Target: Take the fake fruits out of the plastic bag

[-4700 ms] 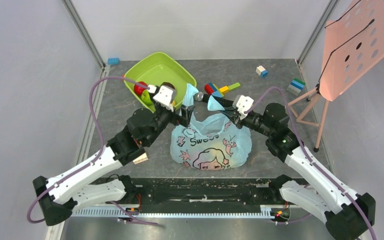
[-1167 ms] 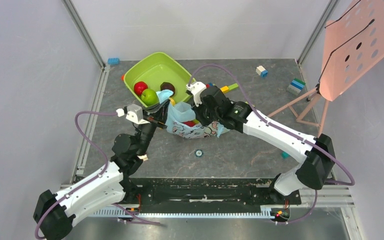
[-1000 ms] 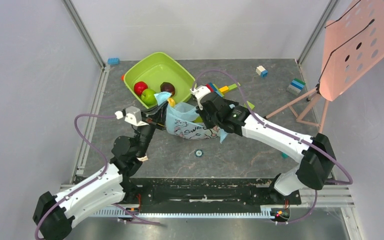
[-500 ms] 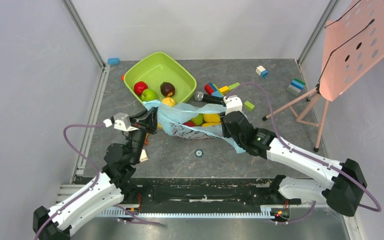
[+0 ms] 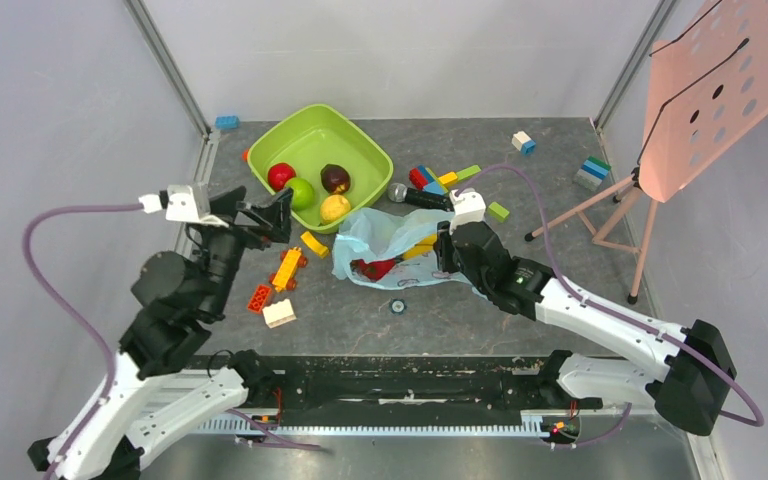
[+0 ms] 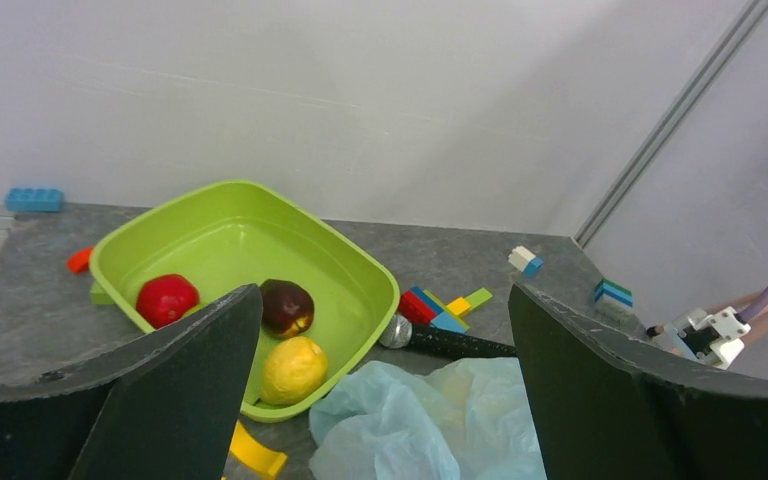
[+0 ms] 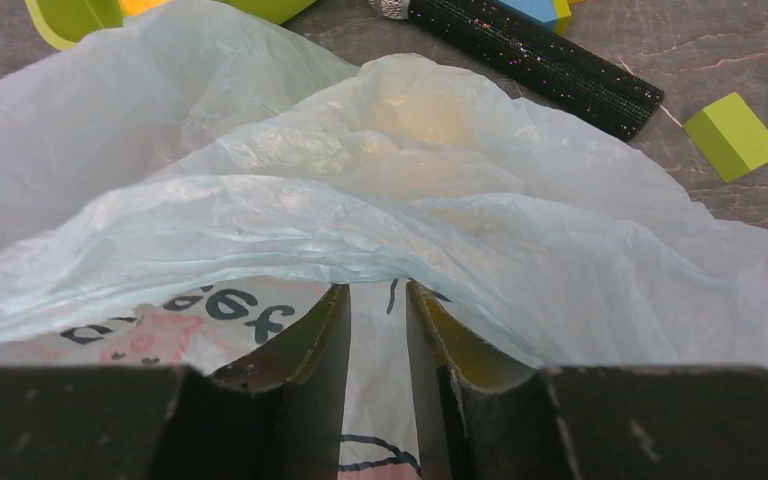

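Note:
The light-blue plastic bag [image 5: 388, 240] lies crumpled on the table in front of the lime-green bowl [image 5: 360, 143]. A red fruit [image 5: 374, 268] and a yellow one [image 5: 422, 245] show in its folds. The bowl holds red [image 5: 281, 175], green [image 5: 301, 190], brown [image 5: 335, 178] and yellow [image 5: 335, 207] fruits. My left gripper [image 5: 263, 214] is open and empty, raised left of the bowl; its wrist view shows the bowl [image 6: 240, 215] and the bag [image 6: 430, 420] between its wide jaws. My right gripper [image 5: 441, 250] is at the bag's right edge, its jaws nearly together under a fold of the bag [image 7: 360, 200].
Yellow [image 5: 313, 243], orange [image 5: 287, 268], red [image 5: 259, 298] and white [image 5: 280, 313] blocks lie left of the bag. A black microphone [image 5: 422, 197] and more blocks [image 5: 430, 179] lie behind it. A small round piece [image 5: 397, 306] lies in front. A pink stand [image 5: 610, 200] is at the right.
My left gripper has let go of the bag and pulled back up and to the left. The bag has dropped onto the table. Several blocks now show left of it.

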Motion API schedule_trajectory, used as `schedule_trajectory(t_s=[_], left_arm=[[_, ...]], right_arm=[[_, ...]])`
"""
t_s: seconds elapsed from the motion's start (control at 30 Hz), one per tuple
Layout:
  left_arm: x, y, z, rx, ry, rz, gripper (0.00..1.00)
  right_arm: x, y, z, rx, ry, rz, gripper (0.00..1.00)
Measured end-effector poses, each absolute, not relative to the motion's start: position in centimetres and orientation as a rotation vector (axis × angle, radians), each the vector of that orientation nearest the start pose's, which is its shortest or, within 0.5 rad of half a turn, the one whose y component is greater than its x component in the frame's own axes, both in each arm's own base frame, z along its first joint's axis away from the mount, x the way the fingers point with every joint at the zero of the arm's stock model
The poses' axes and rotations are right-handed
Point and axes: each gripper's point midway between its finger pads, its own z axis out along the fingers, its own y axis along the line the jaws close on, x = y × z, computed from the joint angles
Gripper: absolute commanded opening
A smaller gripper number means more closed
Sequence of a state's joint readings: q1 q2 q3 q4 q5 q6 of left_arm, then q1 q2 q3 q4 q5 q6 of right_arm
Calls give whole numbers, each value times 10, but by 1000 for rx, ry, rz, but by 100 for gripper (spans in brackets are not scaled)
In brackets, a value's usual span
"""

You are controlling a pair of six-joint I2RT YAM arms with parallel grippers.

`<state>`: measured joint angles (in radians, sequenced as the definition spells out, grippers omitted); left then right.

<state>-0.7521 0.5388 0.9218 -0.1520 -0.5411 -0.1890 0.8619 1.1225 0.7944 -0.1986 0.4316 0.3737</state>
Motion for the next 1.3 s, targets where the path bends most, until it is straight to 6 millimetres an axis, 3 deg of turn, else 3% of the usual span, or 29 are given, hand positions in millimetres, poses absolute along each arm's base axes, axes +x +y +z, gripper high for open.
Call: schedule_trajectory(t_s=[0.1,0.2,0.3,0.33,0.43,0.5,0.7,0.83,1.0,1.3], left_arm=[[218,-96,430,-24,1440,-417,82],[213,-115,441,88,1511,-461,55],[211,-152,437,225,1594,-572,32],[210,-164,434,261,1620,-604,32],[200,-208,415,398,1709,-708,13],[185,-240,400,507,1759,-753,7],[139,-315,367,726,1830,-756,2],[132,-341,345,713,1848,-701,2],[150,-346,306,593,1881,-592,2],[179,-358,266,503,1922,-502,2]], right_arm=[[269,226,177,-249,2041,336,30],[269,226,179,-246,2035,344,29],[269,227,180,-240,2032,350,27],[269,227,181,-236,2031,354,25],[269,229,181,-227,2033,368,19],[270,229,181,-219,2034,381,17],[275,227,182,-171,2044,420,13],[278,226,186,-136,2035,461,11],[277,225,189,-111,2023,504,11],[275,223,193,-97,2010,531,10]])
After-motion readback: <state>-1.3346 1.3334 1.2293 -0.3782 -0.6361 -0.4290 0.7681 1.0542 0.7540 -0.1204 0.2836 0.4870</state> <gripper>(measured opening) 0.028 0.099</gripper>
